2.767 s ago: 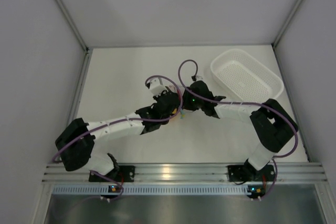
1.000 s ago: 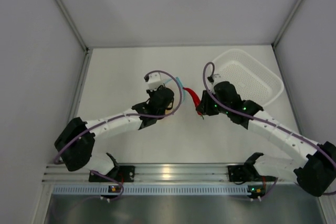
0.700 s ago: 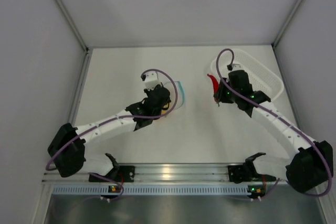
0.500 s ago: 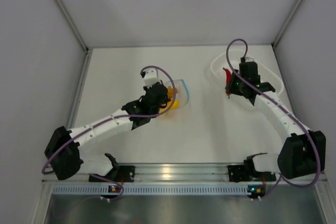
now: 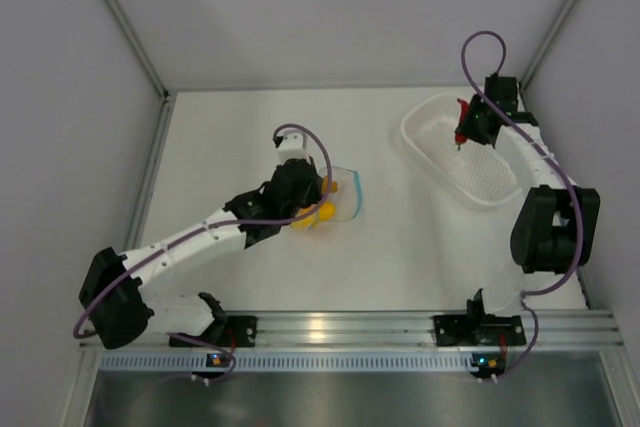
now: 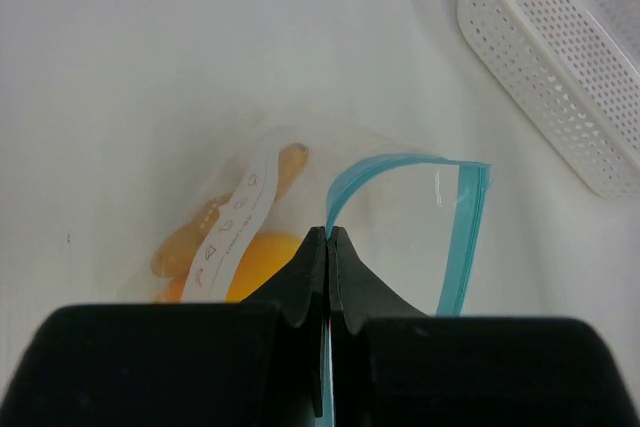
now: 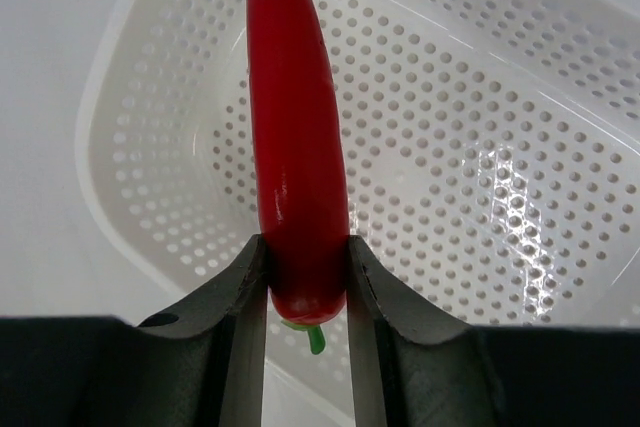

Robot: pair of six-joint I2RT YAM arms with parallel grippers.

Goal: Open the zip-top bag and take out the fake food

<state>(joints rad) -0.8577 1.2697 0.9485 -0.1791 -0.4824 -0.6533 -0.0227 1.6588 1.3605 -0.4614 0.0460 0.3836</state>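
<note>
Clear crinkly plastic, the zip-top bag (image 5: 340, 197) lies on the white table (image 5: 220, 137) just left of centre in the overhead view. One lip of its light blue zip strip (image 6: 455, 237) arches up, away from the other. The left gripper (image 6: 328, 239) has its jaws pressed together on that lip, the thin film pinched between the black fingertips. Inside the pouch, at the lower left of the left wrist view, sit the orange lumpy chunk (image 6: 190, 242) and the yellow-orange wedge (image 6: 262, 259), partly behind a white printed label (image 6: 240, 217).

Toward the upper right of the overhead frame, well apart from the bag, the white perforated basket (image 5: 440, 169) rests on the table. The right gripper (image 7: 305, 262) hangs over it, its jaws closed narrowly around the stem end of the red chili pepper (image 7: 292, 137). The pepper points away from the fingers, above the basket floor.

Pale grey panels (image 5: 60, 97) wall the table in, and an aluminium rail (image 5: 340, 327) runs along the bottom edge.
</note>
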